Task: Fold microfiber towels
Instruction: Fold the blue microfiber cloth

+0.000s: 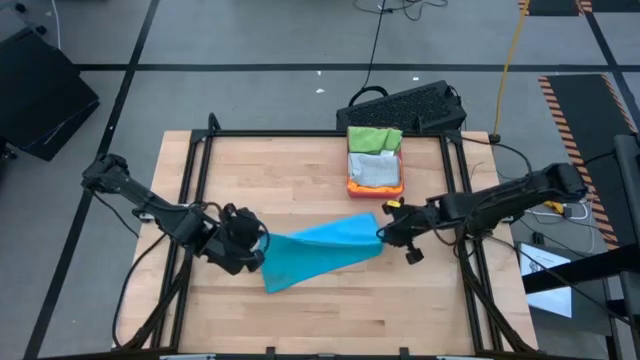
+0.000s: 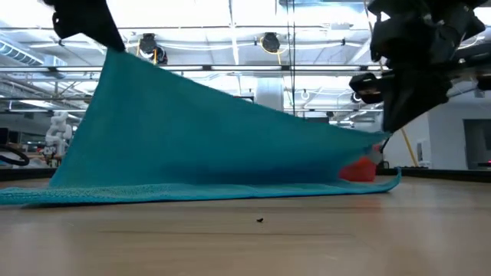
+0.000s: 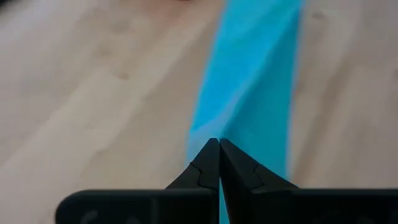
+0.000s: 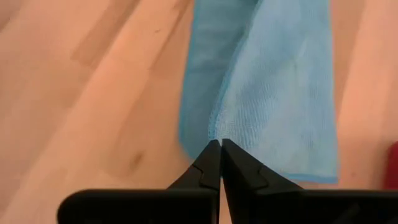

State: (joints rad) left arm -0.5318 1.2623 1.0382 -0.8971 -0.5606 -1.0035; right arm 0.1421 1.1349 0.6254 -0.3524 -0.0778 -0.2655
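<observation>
From above, I see my left pincer and right pincer each pinching an opposite corner of the blue towel, which stretches between them over the wooden surface. Both arms reach inward, elbows out. At table height, the towel hangs taut, its lower edge touching the surface. Both wrist views show the fingers pressed together on cloth.

Blue towel looked soft, finely looped cloth, matt; table was pale smooth wood; gripper fingers matt black plastic.
</observation>
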